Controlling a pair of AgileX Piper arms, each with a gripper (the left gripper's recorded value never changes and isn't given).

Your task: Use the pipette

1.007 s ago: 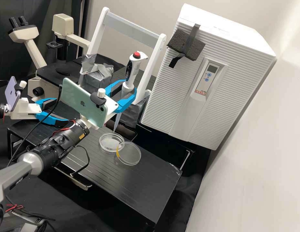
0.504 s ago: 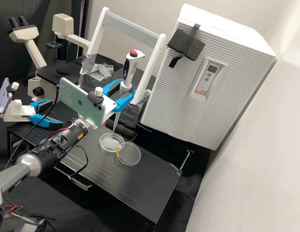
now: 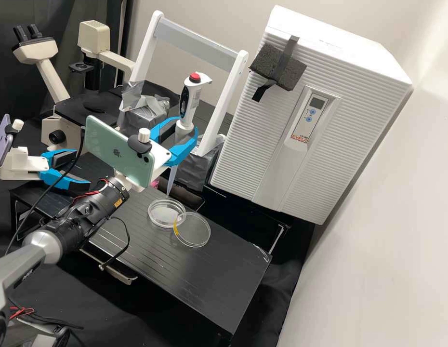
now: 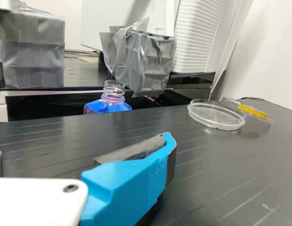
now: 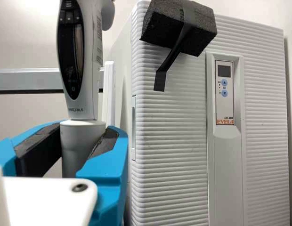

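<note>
Right gripper (image 3: 178,140) is clamped on the pipette (image 3: 188,101) low on its barrel, the pipette near upright. Over the last second it has carried the pipette toward 9 o'clock in the high view and straightened it. The tip (image 4: 211,92) now hangs just above the dish (image 3: 165,212) at its 12 o'clock rim, apart from it. That drift heads for the bottle (image 4: 108,100) at the dish's 11 o'clock, probably to draw liquid. Left gripper (image 3: 60,167), open and empty, has drawn back toward 9 o'clock
</note>
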